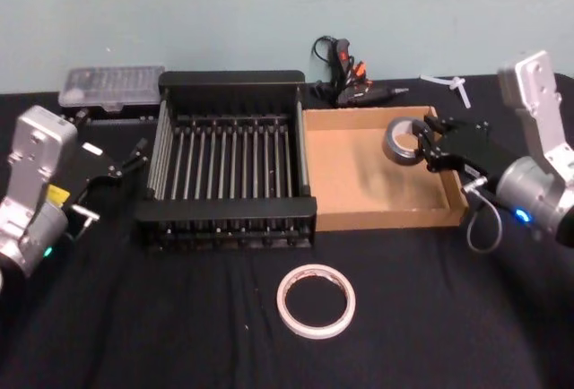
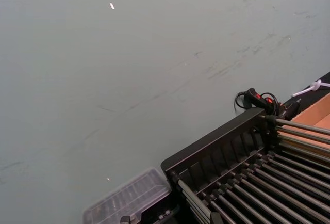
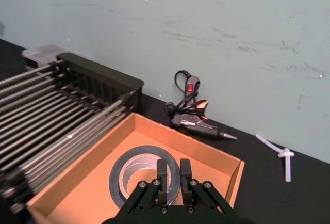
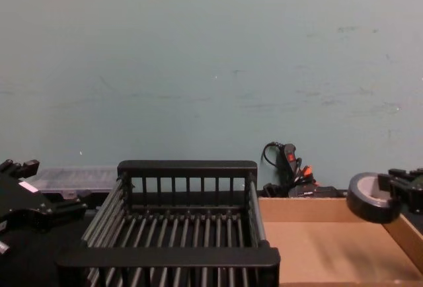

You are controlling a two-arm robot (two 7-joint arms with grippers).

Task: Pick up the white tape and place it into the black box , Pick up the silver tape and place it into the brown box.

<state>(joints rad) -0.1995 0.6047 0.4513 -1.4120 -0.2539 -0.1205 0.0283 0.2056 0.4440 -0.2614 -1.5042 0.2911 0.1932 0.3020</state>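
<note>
My right gripper (image 1: 423, 143) is shut on the wall of the silver tape (image 1: 402, 142), a small grey roll held tilted above the right part of the brown box (image 1: 359, 194). The right wrist view shows the fingers (image 3: 163, 175) pinching the silver tape (image 3: 135, 167) over the cardboard floor (image 3: 93, 193). From the chest view the silver tape (image 4: 367, 198) hangs just above the box's rim. The white tape (image 1: 315, 300) lies flat on the black cloth in front of the black box (image 1: 231, 78). My left gripper (image 1: 133, 158) is parked open, left of the crate.
A glue gun (image 1: 348, 82) with its cord lies behind the brown box near the wall. A clear plastic case (image 1: 111, 87) sits behind the crate's left corner. A white plastic piece (image 1: 452, 84) lies at the back right.
</note>
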